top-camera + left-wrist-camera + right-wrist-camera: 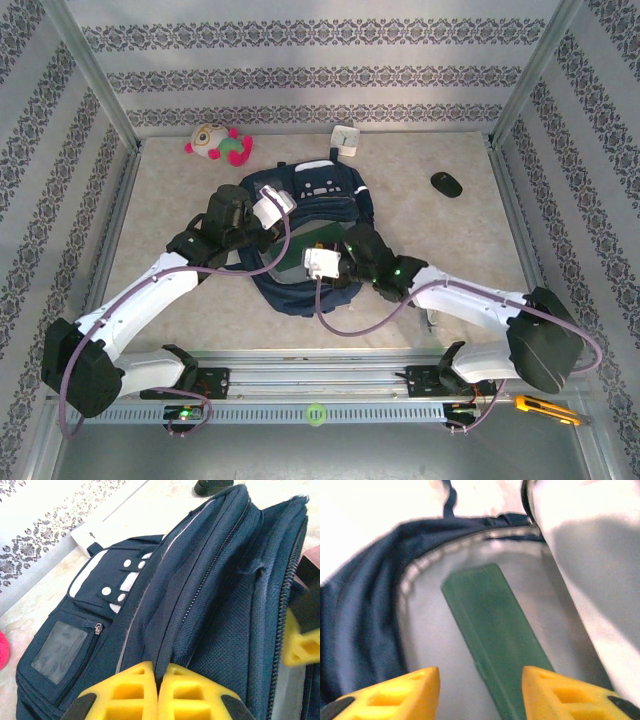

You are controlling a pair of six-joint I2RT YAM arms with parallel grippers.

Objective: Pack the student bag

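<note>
bag: large navy-blue fabric student bag (pixel 310 200) lies mid-surface (pixel 170 210), between both arms, main compartment gaping.
left gripper (pixel 157 690): yellow jaws pinched together on a fold of the bag's navy rim beside the zip.
right gripper (pixel 479 680): jaws parted, holding nothing, over the grey-lined opening.
contents: flat dark-green slab (pixel 490 625) lying on the lining beneath the right gripper.
far edge: plush toy (pixel 218 143), close beside the bag.

One student bag (pixel 320 185), one toy (pixel 218 144), one mouse (pixel 446 184)
</note>
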